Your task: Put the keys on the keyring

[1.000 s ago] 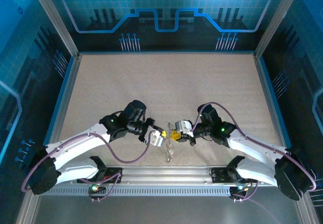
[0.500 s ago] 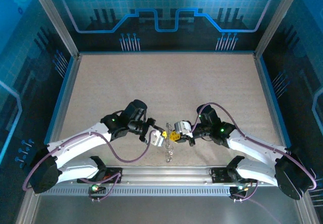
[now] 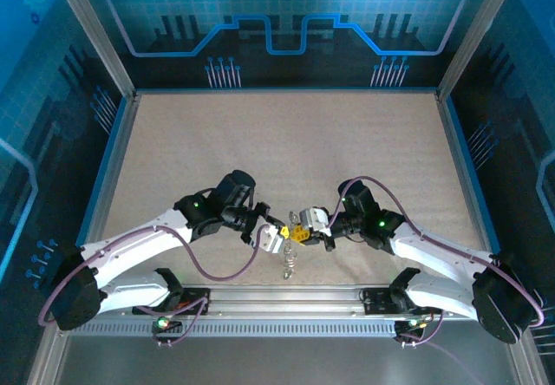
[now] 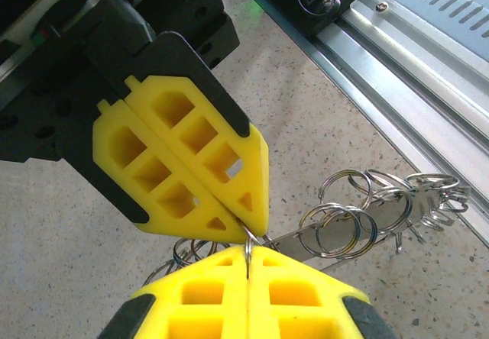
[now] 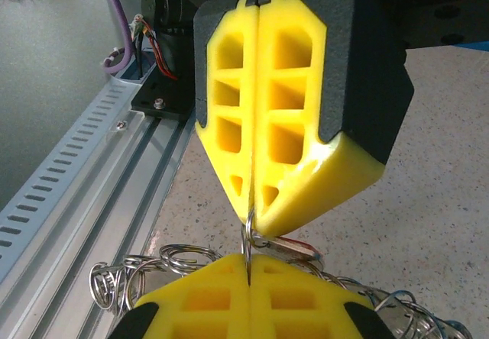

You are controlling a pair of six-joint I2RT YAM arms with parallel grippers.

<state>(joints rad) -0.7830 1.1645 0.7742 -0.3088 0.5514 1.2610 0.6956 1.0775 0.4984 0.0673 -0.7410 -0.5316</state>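
Observation:
My left gripper [image 3: 282,229] and right gripper [image 3: 298,231] meet tip to tip low over the table's near middle. Both are shut on one thin silvery loop of the keyring [image 4: 250,240], which is pinched between the yellow tips. In the left wrist view my left gripper [image 4: 248,250] faces the right gripper [image 4: 249,224]. From the right wrist view my right gripper [image 5: 248,261] sits under the left gripper [image 5: 252,215]. Several wire rings on a flat metal strip [image 4: 359,228] trail below. A small flat key [image 5: 290,247] with a red edge hangs beside the loop. The bunch [image 3: 289,265] hangs above the table.
The slotted aluminium rail [image 3: 286,298] runs along the front edge just in front of the bunch, and it also shows in the left wrist view [image 4: 412,64]. Beige tabletop [image 3: 286,151] stretches far behind the grippers, framed by metal posts and blue walls.
The left arm has crept slightly to the right, bringing the tips closer. Both grips hold unchanged and the ring bunch has barely shifted.

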